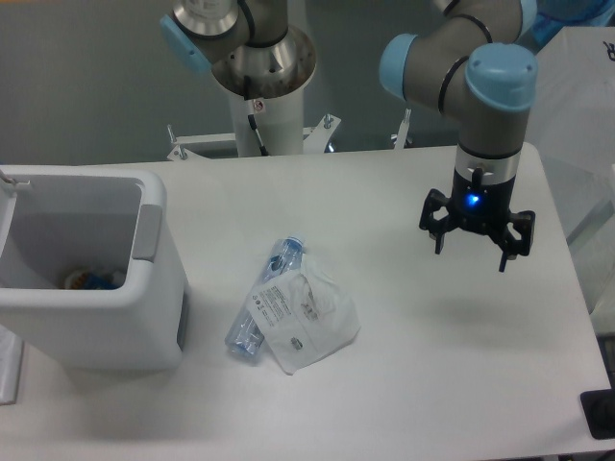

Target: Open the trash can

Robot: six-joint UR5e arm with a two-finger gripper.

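Observation:
The trash can (144, 317) is a boxy white bin at the left edge of the table. Its top is open and I see down into it, with a few coloured bits at the bottom. A grey push tab (147, 232) sits on its right rim. A sliver of the lid (12, 180) stands up at the bin's far left corner. My gripper (470, 257) hangs open over the right part of the table, far from the bin, with nothing between its fingers.
A clear plastic bottle (264, 300) lies on the table middle with a white packet (306, 314) resting partly over it. The robot's base column (258, 91) stands behind the table. A dark object (600, 413) sits at the lower right corner.

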